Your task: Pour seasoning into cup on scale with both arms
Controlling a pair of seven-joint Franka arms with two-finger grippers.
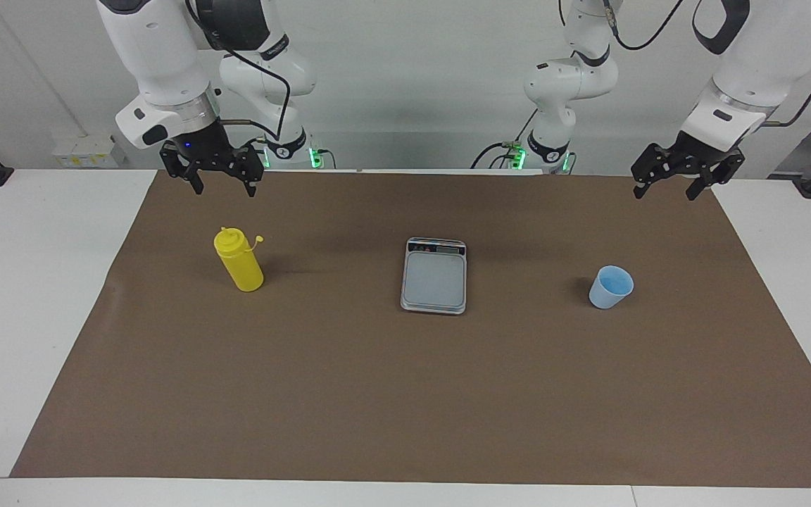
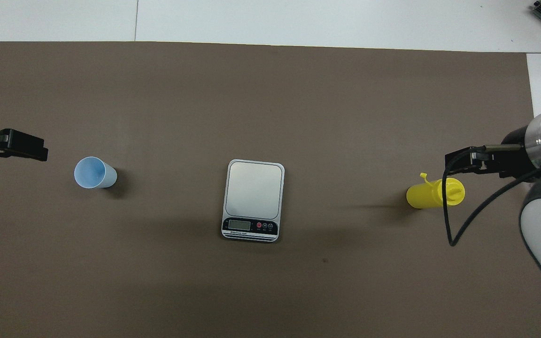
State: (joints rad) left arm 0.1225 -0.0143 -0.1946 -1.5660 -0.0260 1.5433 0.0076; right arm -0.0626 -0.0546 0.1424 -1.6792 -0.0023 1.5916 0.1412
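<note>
Sitting mid-bench (image 1: 39,317) on the brown mat (image 1: 405,394): the scale (image 1: 434,276), flat, weighing plate bare, display strip on the edge nearer the robots.

Standing upright on the mat, well apart from the scale toward the right arm's end: the yellow seasoning bottle (image 1: 239,260), nozzle up, tiny cap (image 1: 259,239) dangling off its tether to one side. About level with the scale in depth.

Standing upright and open-mouthed, well apart from the scale toward the left arm's end: the light blue cup (image 1: 611,286), looking empty. Also about level with the scale, not on the plate.

Hanging in the air over the mat, at the seasoning bottle's end of the scale: right gripper (image 1: 224,184), fingers (image 1: 197,184) spread wide, pinching nothing, pointing down, clear of the bottle.

Hanging over the mat, at the cup's end of the scale: left gripper (image 1: 666,190), fingers (image 1: 693,191) spread as well, gripping nothing, clear of the cup.

Touching no task item with either gripper.
</note>
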